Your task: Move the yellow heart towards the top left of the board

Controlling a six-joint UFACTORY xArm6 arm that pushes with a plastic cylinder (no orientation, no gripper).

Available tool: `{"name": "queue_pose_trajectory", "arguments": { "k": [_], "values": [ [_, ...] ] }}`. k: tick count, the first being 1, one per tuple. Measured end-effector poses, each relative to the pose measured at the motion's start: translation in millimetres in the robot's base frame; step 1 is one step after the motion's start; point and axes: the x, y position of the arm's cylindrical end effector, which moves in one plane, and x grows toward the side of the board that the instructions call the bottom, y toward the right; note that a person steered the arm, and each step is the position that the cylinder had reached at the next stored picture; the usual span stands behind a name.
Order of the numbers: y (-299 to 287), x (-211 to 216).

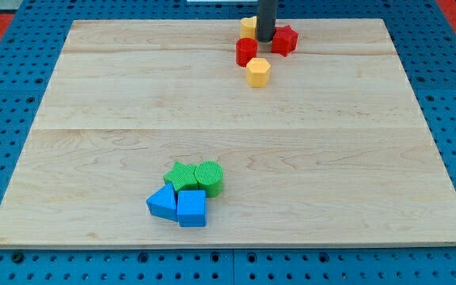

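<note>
Item 1, surface: you have a pale wooden board (pixel 228 119) of joined planks, lying on a blue perforated bench (pixel 6 32); a strip of red shows at the view's top corners.

Item 2, nearest cluster, toward the board's bottom edge, left of centre: a blue triangular block (pixel 162 203) and a blue cube-like block (pixel 191 208) side by side and touching; just behind them a green star (pixel 180 176) and a green cylinder (pixel 209 176), also touching.

Item 3, far cluster, near the board's top edge, right of centre: a yellow hexagonal block (pixel 258 71) nearest you, a red cylinder (pixel 246 51) just behind it, a red star-like block (pixel 285 39) to the view's right.

Item 4, tool: a plain dark rod with nothing to open or close; it holds nothing. My tip (pixel 264 39) stands between the red star-like block and the yellow heart, pressed close to both.

Item 5, task piece: the yellow heart (pixel 248 26), farthest of all, close to the board's top edge, partly hidden by the rod; its shape is hard to make out.
</note>
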Motion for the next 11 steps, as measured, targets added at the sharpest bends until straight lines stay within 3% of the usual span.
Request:
{"name": "queue_pose_trajectory", "arguments": {
  "k": [1, 3, 4, 8, 9, 10, 11],
  "values": [
    [-14, -9],
    [34, -17],
    [18, -33],
    [-142, -34],
    [-224, -22],
    [-290, 6],
    [-288, 57]
  ]
}}
